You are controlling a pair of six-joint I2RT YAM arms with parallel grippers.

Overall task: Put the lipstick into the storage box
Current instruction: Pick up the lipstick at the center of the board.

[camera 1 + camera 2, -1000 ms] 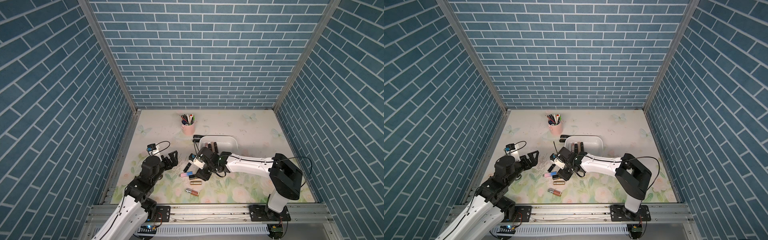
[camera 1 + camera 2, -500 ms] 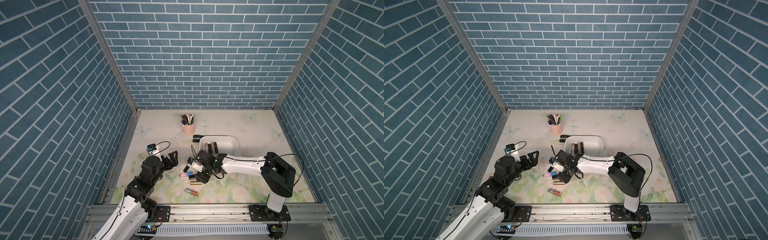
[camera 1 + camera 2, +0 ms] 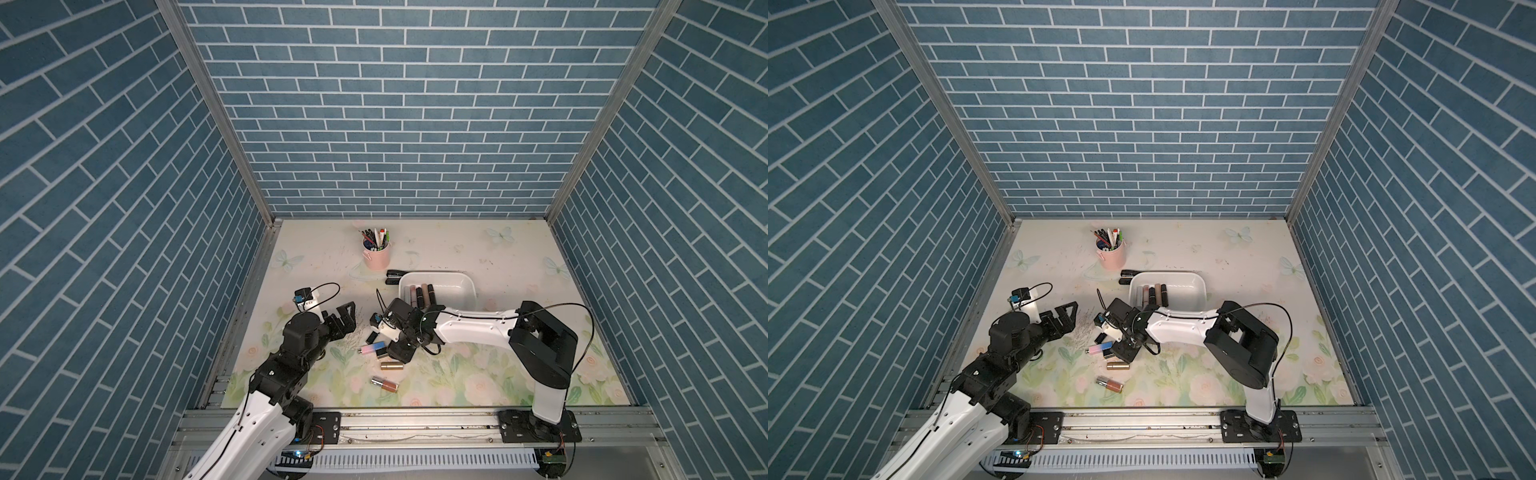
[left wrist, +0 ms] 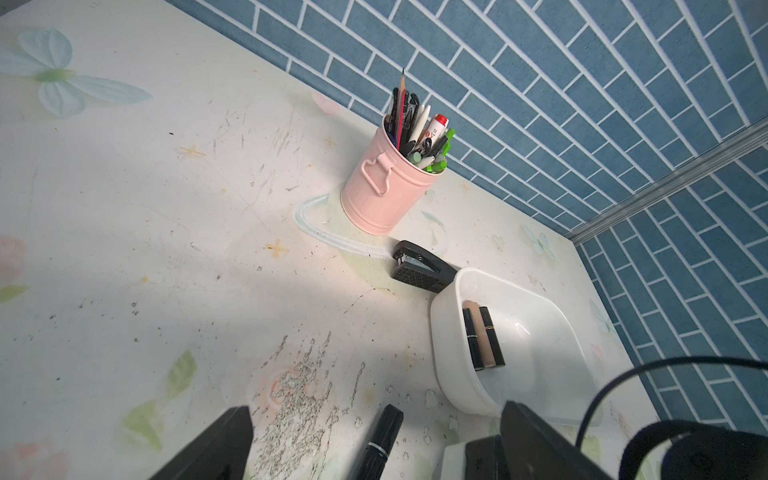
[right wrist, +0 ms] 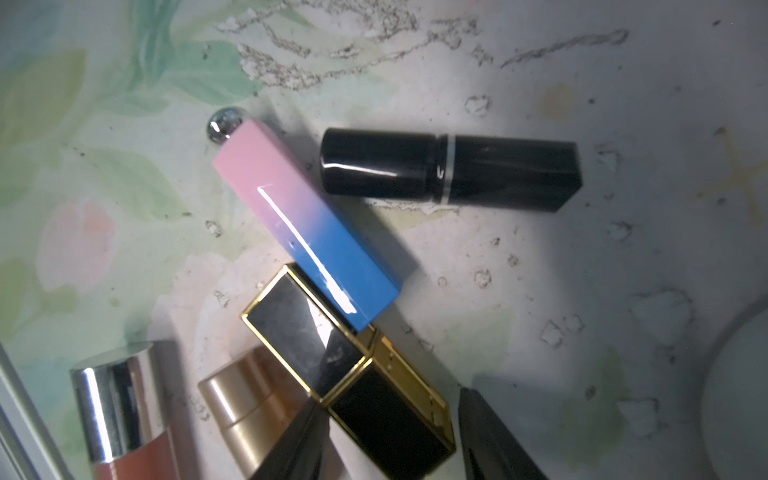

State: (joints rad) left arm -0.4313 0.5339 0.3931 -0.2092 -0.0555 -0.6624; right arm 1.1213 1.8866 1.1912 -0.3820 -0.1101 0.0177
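Note:
The white storage box lies mid-table with five lipsticks in its left end. In front of it several lipsticks lie loose on the mat: pink-and-blue, round black, black-and-gold square, gold and a silver-capped one. My right gripper is low over this cluster, open, its fingers either side of the black-and-gold lipstick's end. My left gripper hovers wide open to the left, holding nothing.
A pink pen cup full of pens stands behind the box. A black stapler lies against the box's back-left corner. The blue brick walls enclose the table on three sides.
My right gripper has moved down onto the loose lipsticks. The left arm has not moved.

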